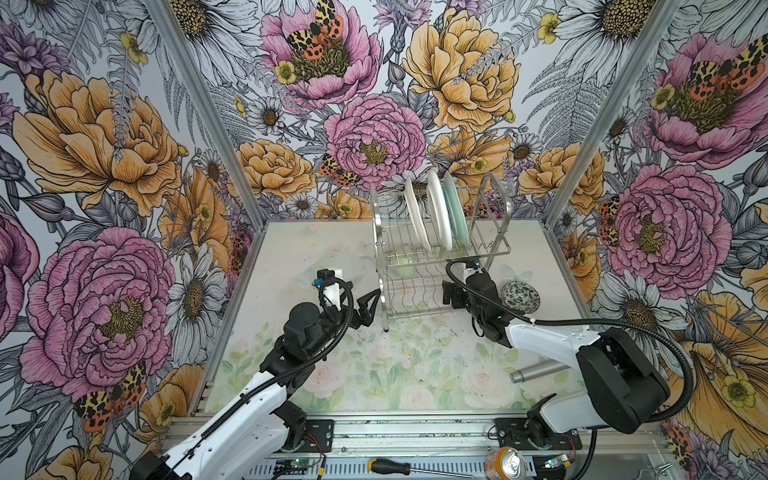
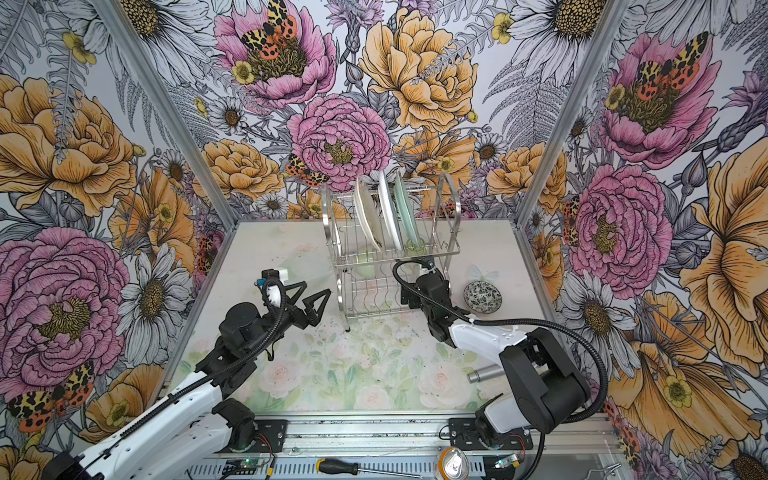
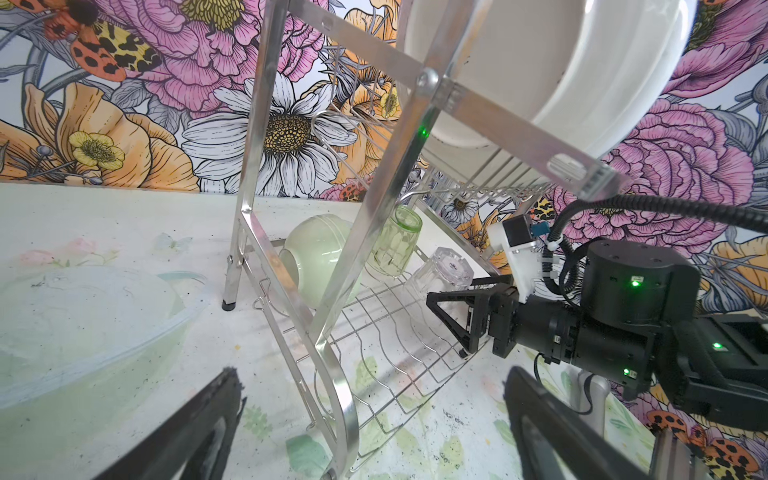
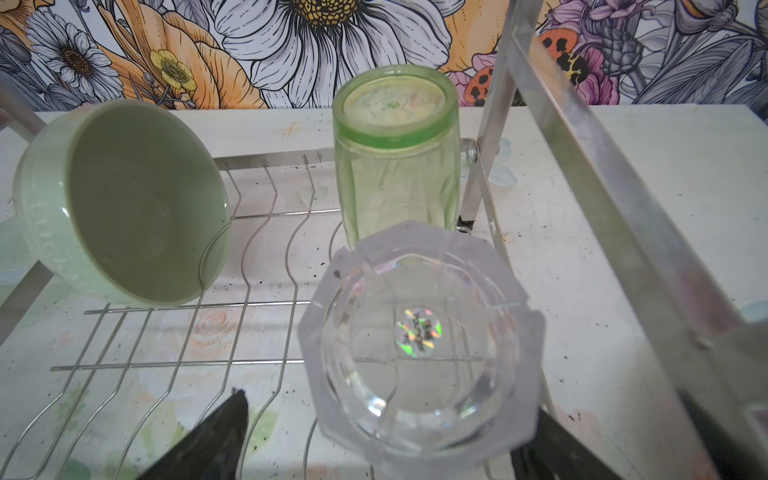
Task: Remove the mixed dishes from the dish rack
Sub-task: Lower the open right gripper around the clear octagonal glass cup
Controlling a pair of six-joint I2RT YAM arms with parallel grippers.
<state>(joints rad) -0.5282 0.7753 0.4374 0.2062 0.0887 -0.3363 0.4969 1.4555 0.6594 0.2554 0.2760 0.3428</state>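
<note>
Glass (image 4: 419,345) stood base-up, axis vertical, at the right end of the rack's (image 1: 500,216) lower shelf, with the tumbler (image 4: 397,158) just beyond it. Right gripper (image 4: 388,403) was just near-right of the glass, spread wide, empty, lined up on it. Left gripper (image 2: 318,289), also open and empty, was left of the rack and farther off. Looked like the right arm's pick: straight in, then close.

Nothing fancy, the worktop (image 1: 291,245) with its pale rose print is only carrying a few things directly. The dish rack (image 1: 419,291) is standing on its feet toward the back. A speckled bowl (image 1: 520,296) is sitting near the rack's right side. A grey metal cylinder (image 1: 540,371) is lying on its side well in front of the rack. Some clear plastic thing (image 3: 83,316) is resting left of the rack, and dark specks (image 1: 374,332) are dotting the surface just in front of it.
</note>
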